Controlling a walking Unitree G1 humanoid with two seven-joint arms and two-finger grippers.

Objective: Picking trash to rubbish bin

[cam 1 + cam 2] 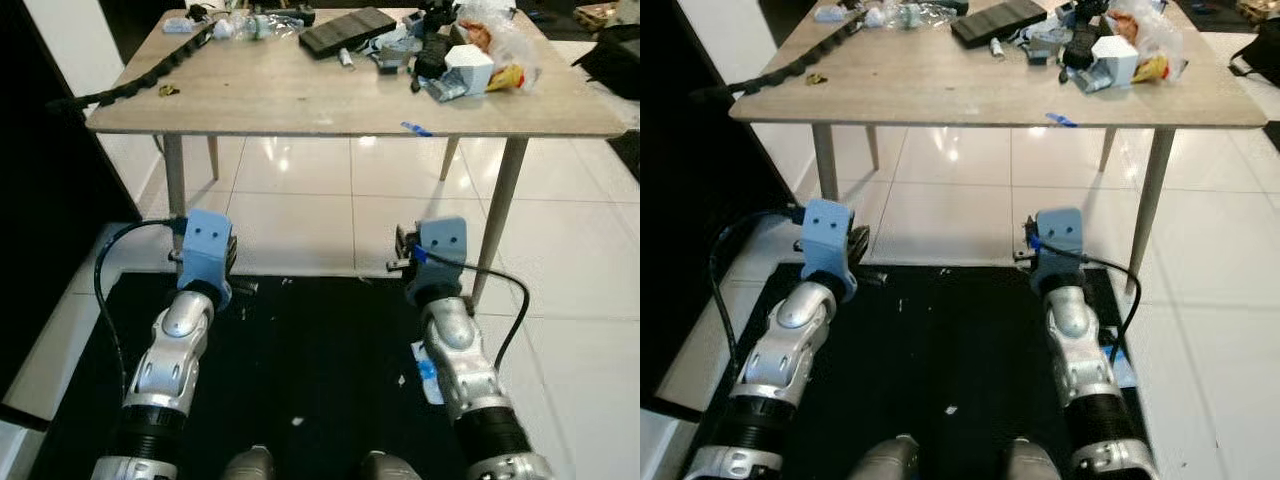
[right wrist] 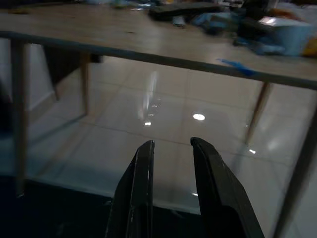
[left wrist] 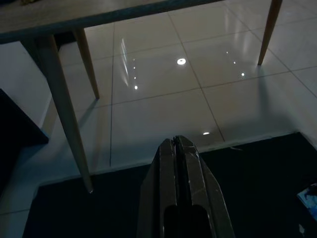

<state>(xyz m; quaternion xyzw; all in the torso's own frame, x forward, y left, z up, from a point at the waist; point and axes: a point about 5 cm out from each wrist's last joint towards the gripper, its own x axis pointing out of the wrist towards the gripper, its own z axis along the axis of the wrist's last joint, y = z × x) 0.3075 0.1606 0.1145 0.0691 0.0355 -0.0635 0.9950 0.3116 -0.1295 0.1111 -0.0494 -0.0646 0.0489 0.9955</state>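
Trash [image 1: 480,55] is lying in a heap at the upper right of the surface [image 1: 300,100]. We are approaching, left fingers [image 3: 181,193] pressed together, right fingers [image 2: 143,193] slightly parted, both empty; next comes reaching up.

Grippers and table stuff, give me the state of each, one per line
Left gripper: shut, empty, held low in front of the table.
Right gripper: open, empty, aimed under the table edge.
Table: upright, cluttered along its far side.
White box: lying among wrappers on the table.
Plastic bottle: lying on its side.
Blue scrap: flat at the table's near edge.
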